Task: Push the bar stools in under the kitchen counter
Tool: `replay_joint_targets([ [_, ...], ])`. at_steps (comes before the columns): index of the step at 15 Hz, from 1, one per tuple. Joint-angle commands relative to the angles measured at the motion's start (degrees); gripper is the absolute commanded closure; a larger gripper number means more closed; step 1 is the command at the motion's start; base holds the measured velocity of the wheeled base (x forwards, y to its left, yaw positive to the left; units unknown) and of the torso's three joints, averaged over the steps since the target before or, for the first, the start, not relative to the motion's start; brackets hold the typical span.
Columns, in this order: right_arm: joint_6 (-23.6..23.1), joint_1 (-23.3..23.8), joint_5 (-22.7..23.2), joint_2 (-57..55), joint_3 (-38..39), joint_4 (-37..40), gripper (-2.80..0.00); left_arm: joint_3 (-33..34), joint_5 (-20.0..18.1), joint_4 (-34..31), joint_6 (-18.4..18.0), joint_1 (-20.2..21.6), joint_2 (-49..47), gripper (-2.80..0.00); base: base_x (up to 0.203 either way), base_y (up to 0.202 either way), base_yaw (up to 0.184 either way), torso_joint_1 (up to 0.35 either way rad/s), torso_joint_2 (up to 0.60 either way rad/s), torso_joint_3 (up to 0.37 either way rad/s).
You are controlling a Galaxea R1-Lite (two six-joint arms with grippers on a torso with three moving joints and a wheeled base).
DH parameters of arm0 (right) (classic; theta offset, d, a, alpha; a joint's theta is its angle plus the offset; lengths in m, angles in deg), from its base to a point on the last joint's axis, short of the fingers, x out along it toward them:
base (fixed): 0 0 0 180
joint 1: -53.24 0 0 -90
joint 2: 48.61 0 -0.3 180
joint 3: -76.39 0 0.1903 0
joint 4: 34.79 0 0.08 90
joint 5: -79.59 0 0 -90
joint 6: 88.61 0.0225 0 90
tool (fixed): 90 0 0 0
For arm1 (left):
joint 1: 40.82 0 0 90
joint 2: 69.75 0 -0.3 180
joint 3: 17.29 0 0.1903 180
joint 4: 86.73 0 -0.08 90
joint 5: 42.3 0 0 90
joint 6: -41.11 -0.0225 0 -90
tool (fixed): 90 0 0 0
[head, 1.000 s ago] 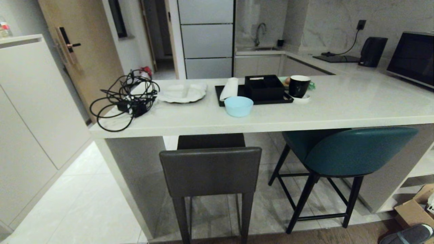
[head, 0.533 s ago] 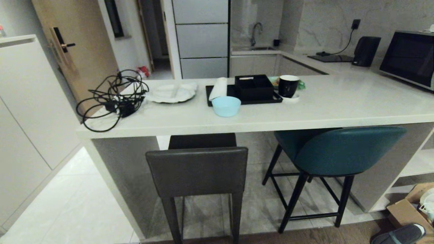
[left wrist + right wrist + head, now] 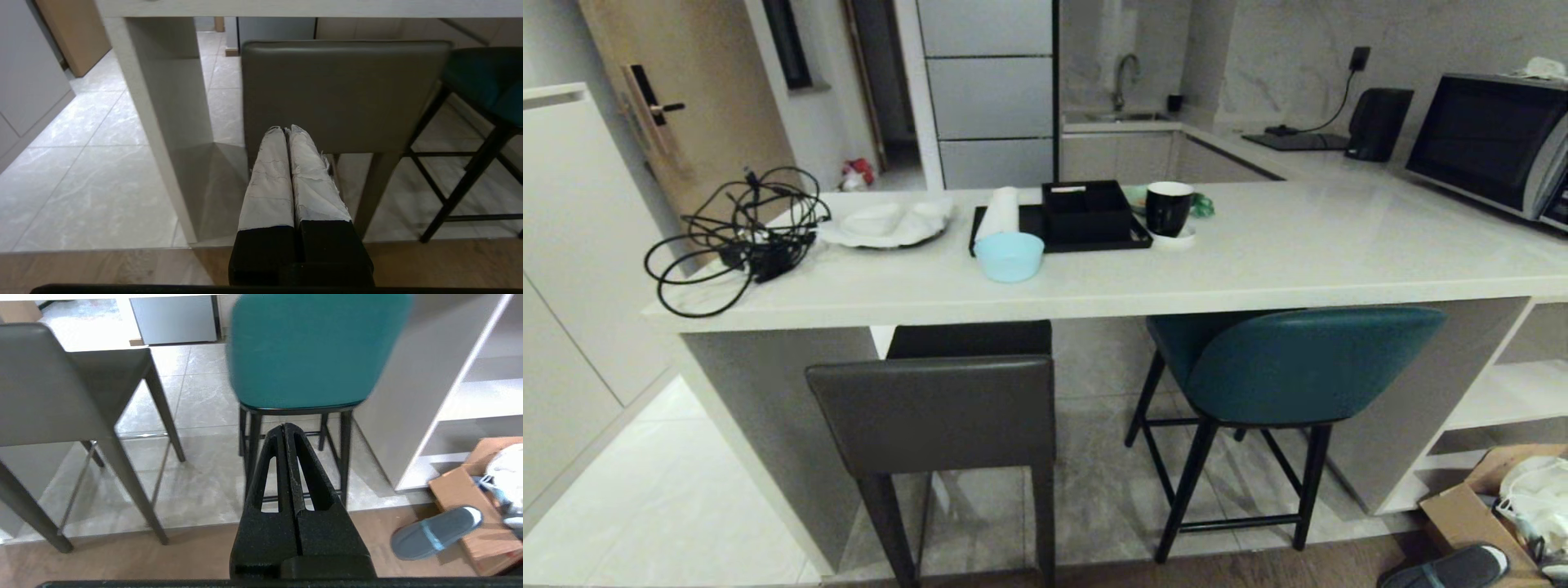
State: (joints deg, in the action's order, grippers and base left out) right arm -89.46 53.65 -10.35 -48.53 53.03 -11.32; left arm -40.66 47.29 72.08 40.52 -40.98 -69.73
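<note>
Grey-brown stool (image 3: 935,412) and teal stool (image 3: 1290,363) side by side, seats under the pale surface (image 3: 1258,261), backrests outside its edge. Left tool (image 3: 284,130) and right tool (image 3: 284,426) pressed together, empty, clear of both.

Grey tile floor (image 3: 1094,490): two stools (image 3: 939,416) standing.

Left gripper (image 3: 284,130): white-wrapped fingers (image 3: 267,175) pressed together, nothing between them, pointing toward square backrest of dark grey-brown stool (image 3: 345,94). Tips overlap backrest in view (contact cannot be told). Stool stands at kitchen counter (image 3: 171,106), backrest top just below slab edge, white side panel beside it. Teal stool (image 3: 482,81) with thin black legs partly visible alongside. Pale tiled floor (image 3: 94,171) beneath; wood flooring nearer camera.
</note>
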Motion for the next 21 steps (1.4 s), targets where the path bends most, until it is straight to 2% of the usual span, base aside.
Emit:
replay_joint_targets([
  [1,0.0,0.0,0.0,-0.1,0.0,0.0,0.00,1.0,0.0,0.0,0.1,0.0,0.0,0.00,0.000,-0.190,0.000,0.007,0.00,0.002],
  [9,0.4,0.0,-0.1,-0.1,0.0,0.0,0.00,1.0,0.0,0.0,0.1,0.0,0.0,0.00,0.000,-0.170,0.000,0.004,0.00,0.004],
  [21,0.5,-0.1,-0.1,-0.1,0.0,0.0,0.00,1.1,0.2,0.4,0.8,0.0,0.0,0.00,0.000,0.000,0.000,0.000,0.00,0.000],
])
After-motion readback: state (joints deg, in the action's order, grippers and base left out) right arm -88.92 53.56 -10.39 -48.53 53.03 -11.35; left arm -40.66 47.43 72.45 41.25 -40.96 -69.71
